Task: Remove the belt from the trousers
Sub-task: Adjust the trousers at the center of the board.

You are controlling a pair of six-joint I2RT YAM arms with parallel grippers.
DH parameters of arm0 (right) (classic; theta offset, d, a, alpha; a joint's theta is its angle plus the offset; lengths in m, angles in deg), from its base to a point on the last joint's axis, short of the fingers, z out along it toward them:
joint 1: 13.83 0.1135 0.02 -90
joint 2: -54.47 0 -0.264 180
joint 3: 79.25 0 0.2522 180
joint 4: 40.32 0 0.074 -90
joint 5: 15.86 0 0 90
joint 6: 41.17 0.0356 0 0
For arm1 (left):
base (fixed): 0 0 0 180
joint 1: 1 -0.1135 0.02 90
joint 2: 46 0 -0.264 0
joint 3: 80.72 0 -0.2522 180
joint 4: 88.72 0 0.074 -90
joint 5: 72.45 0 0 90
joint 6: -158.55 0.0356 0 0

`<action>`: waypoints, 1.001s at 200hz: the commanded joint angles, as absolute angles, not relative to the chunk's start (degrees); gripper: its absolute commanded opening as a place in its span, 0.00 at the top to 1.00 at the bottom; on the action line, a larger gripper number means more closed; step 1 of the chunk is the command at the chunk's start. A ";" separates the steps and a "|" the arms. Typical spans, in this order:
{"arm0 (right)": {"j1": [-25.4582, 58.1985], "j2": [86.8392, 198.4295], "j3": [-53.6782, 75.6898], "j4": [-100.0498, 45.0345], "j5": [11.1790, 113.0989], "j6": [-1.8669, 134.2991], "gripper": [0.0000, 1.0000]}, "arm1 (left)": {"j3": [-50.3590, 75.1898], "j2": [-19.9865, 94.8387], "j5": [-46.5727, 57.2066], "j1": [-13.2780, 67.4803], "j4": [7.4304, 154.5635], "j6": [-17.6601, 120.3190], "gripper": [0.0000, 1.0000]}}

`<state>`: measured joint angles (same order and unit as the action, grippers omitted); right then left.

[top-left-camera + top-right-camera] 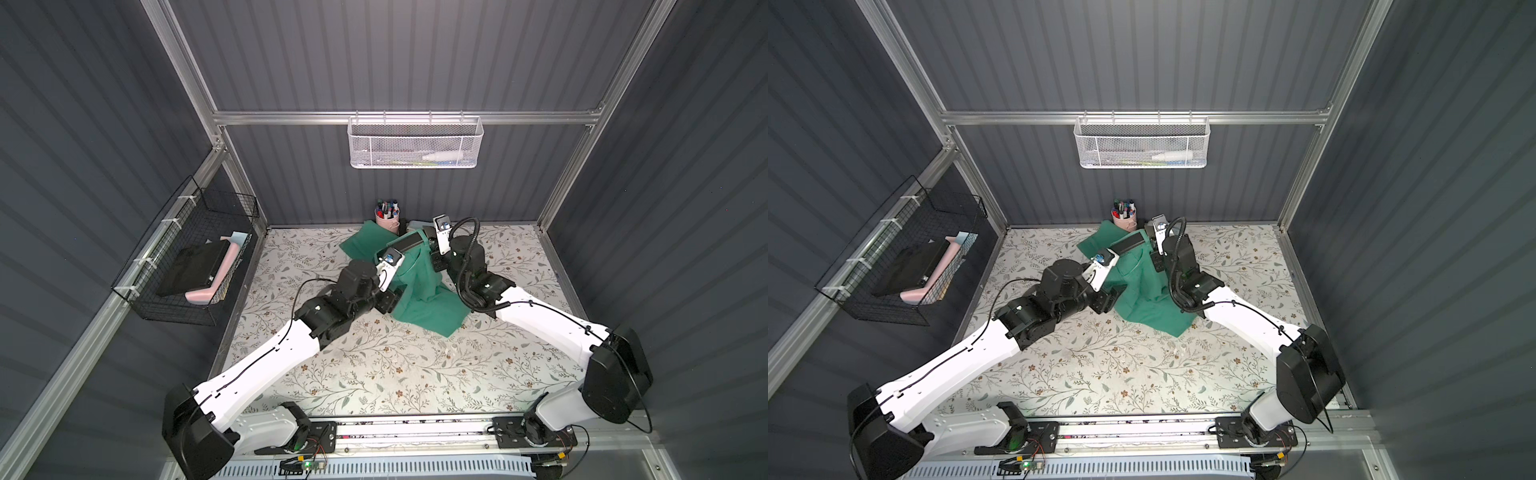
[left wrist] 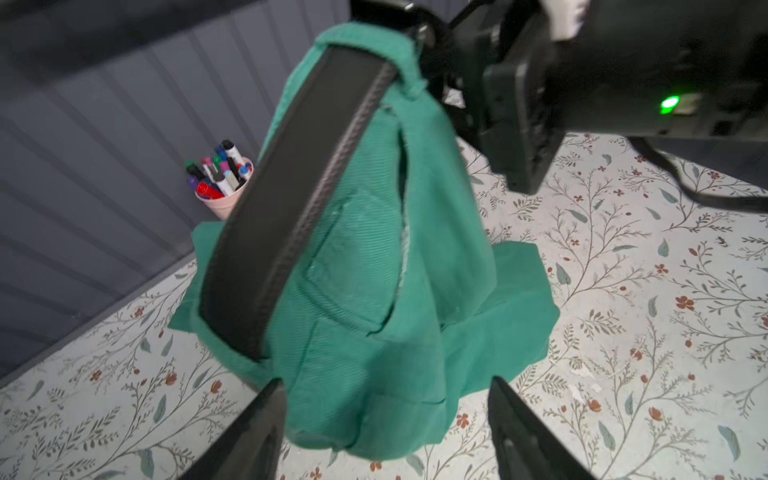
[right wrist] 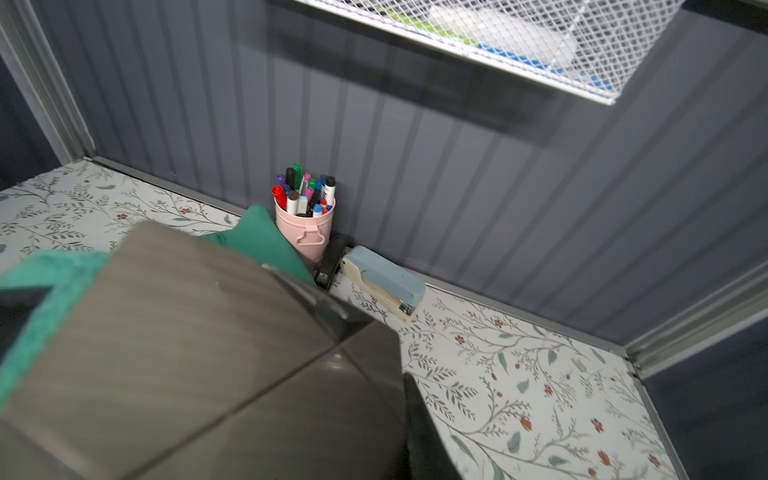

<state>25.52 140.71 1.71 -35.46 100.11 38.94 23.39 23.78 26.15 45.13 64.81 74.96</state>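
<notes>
Close the left gripper (image 2: 386, 384), at present spread wide and holding nothing, on the trousers (image 2: 374, 311) just ahead of its tips; touching or not, cannot tell. Take plain green cloth low on the hanging bundle, clear of the belt (image 2: 291, 195), and pin it toward the table (image 2: 623, 332). Farther up, pull with the right gripper (image 2: 419, 54), clamped on the strap's raised end beside a waistband loop, along the strap's own line, not sideways. Beyond, mind the pen cup (image 2: 224, 203) at the wall.
</notes>
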 commanded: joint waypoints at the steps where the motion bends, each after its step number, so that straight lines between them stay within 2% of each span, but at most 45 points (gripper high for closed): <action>1: 25.29 138.31 7.03 -32.24 105.11 43.69 1.00 | 24.18 27.04 33.18 48.24 73.97 74.60 0.29; 40: 25.03 138.98 11.59 -26.93 104.15 44.89 1.00 | 20.38 36.75 27.72 49.67 82.77 67.71 0.27; 73: 25.02 138.10 11.60 -25.36 102.79 47.10 1.00 | 12.46 45.84 29.32 49.59 84.48 67.12 0.19; 99: 24.89 137.89 11.22 -23.39 102.91 48.24 1.00 | 9.18 49.78 29.92 48.96 86.47 64.82 0.18; 108: 24.76 137.63 10.67 -23.23 102.80 48.74 1.00 | 8.59 50.52 30.73 47.95 85.99 62.87 0.26; 112: 24.58 137.34 10.34 -23.28 102.52 49.14 1.00 | 8.45 50.66 31.03 47.40 85.46 61.80 0.34; 126: 23.04 136.16 8.84 -23.22 100.15 51.02 1.00 | 9.44 49.81 31.60 44.78 84.26 57.26 0.71; 143: 20.67 134.20 6.22 -24.32 97.23 53.03 1.00 | 12.67 47.47 29.05 40.92 85.04 52.10 1.00; 200: 12.98 130.22 0.93 -25.06 92.54 55.11 1.00 | 20.53 37.51 11.23 33.20 81.31 53.71 1.00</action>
<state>17.50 134.02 1.52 -22.22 91.85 52.38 17.34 43.64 16.92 37.42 84.96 55.77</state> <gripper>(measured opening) 0.207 0.053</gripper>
